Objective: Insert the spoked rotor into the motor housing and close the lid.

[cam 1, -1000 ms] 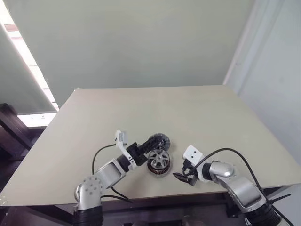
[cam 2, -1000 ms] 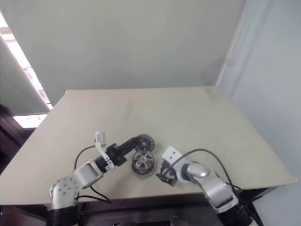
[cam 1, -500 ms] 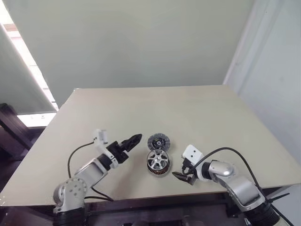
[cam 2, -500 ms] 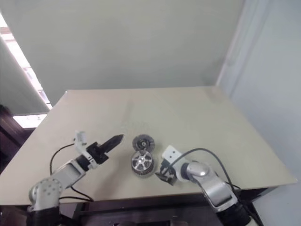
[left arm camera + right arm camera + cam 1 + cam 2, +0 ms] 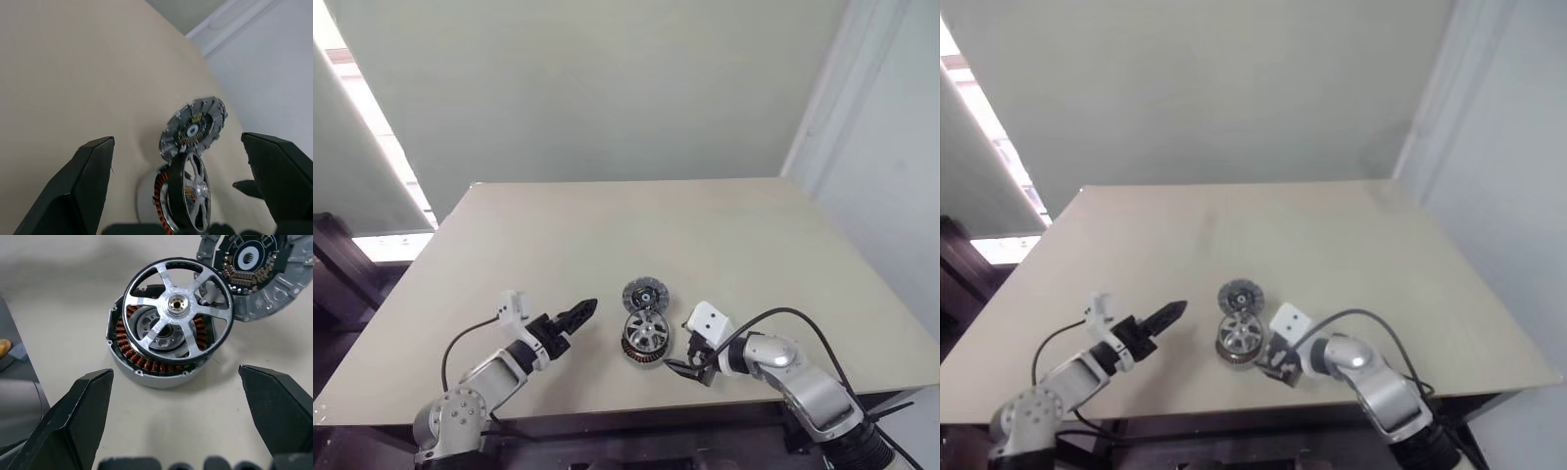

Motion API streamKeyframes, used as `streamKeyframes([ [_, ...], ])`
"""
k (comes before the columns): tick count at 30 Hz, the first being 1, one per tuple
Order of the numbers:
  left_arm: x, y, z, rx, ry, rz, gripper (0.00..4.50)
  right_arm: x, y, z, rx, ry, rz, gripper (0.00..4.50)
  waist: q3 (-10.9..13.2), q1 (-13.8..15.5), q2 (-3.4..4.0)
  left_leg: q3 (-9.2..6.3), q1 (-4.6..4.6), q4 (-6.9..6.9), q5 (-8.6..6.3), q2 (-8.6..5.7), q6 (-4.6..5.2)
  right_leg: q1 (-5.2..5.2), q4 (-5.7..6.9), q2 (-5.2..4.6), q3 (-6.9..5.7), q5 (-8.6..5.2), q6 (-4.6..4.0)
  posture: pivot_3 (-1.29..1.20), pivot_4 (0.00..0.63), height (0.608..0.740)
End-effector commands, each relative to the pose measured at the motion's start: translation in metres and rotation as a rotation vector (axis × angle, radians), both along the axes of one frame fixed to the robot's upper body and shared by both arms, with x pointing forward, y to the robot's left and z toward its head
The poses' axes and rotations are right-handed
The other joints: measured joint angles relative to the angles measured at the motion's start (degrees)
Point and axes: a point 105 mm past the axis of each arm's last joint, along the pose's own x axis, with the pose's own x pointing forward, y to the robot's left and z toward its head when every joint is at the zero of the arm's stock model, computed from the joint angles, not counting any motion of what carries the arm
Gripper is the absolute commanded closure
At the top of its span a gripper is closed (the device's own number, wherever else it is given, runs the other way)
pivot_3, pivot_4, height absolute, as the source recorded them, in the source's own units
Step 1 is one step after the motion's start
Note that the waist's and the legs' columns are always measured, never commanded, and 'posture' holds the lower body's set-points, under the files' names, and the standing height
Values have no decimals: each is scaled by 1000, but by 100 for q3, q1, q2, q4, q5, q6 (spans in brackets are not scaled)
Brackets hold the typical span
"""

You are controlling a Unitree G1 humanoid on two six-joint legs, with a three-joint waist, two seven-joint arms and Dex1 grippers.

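Left gripper (image 5: 588, 309) withdrawn from lid (image 5: 644, 295), housing windings (image 5: 128, 348) half-hidden

My left arm reached in from the lower left of the head view, forearm angled up toward the centre, a black cable looping beside it. My left gripper (image 5: 579, 312) sat left of centre in the lower half, its black fingers (image 5: 83, 191) spread wide apart with nothing between them, tips aimed rightward. My right arm came in from the lower right corner, bent at the elbow, a cable arching over the forearm. My right gripper (image 5: 676, 369) lay low, just right of centre, pointing left, and its fingers (image 5: 80, 418) stood fully apart, empty. A white block sat on each wrist.
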Motion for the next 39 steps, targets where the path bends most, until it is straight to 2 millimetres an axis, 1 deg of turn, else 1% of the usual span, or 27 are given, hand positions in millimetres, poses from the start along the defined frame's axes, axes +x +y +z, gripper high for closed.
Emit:
streamKeyframes([
  [1, -1, -22, -3, -69, 28, -57, 42, 3, 5, 16, 19, -69, 28, 0, -1, -2, -1, 0, 0, 1, 0, -1, 0, 1, 0, 0, 0, 0, 0, 0, 0, 740],
  [5, -1, -37, -18, -101, 92, -86, 42, 2, 5, 16, 18, -72, 25, 0, 0, -3, -1, -1, 1, 2, 0, 1, 0, 1, 3, 1, -1, 0, 0, 0, 0, 740],
  [10, 1, -44, -27, -113, 118, -105, 42, 1, 3, 16, 15, -74, 14, 0, -1, -4, -1, 0, 2, 1, 0, 2, 0, -1, 3, 3, -2, 0, 0, 0, 0, 740],
  [18, 7, -62, -33, -128, 134, -170, 42, 0, 0, 14, 14, -70, -5, 0, -1, 0, -1, 0, 0, 2, 0, -1, 0, 0, 2, 2, 0, 0, 0, 0, 0, 740],
  [25, 6, -72, -35, -133, 136, -202, 42, 0, 0, 14, 14, -70, -12, 0, -1, 20, 0, -1, 0, 3, 0, -3, 1, 2, 2, 1, 0, 0, 1, 0, 0, 740],
  [28, 7, -72, -35, -133, 129, -205, 605, 0, 0, 14, 14, -70, -14, 0, -1, 33, 0, -1, 0, 4, 0, -4, 1, 3, 1, 0, 1, 0, 1, 0, 0, 740],
  [32, 6, -69, -34, -125, 120, -207, 1968, 0, -1, 14, 15, -70, -18, 0, -1, 44, 0, -2, -1, 4, 1, -4, 1, 3, 2, 0, 0, 0, 1, 0, 0, 740],
  [33, 6, -69, -35, -122, 120, -206, 2422, 0, -1, 13, 15, -69, -19, 0, -1, 44, 0, -2, -1, 5, 1, -4, 1, 4, 1, 0, 0, 0, 1, 0, 0, 740],
  [36, 7, -67, -35, -117, 116, -204, 3440, 0, -1, 13, 16, -69, -20, 0, -1, 42, 0, -2, -1, 5, 0, -5, 1, 3, 1, 0, 0, 0, 1, 0, 0, 740],
  [38, 8, -65, -35, -113, 112, -201, 4198, 1, -1, 13, 17, -70, -21, 0, -1, 41, 0, -2, 0, 4, 0, -4, 1, 3, 2, 0, 0, 0, 1, 0, 0, 740],
  [39, 8, -65, -35, -111, 111, -200, 4482, 1, -1, 13, 17, -71, -21, 0, -1, 39, 0, -2, 0, 4, 1, -4, 1, 3, 2, 0, 0, 0, 1, 0, 0, 740],
])
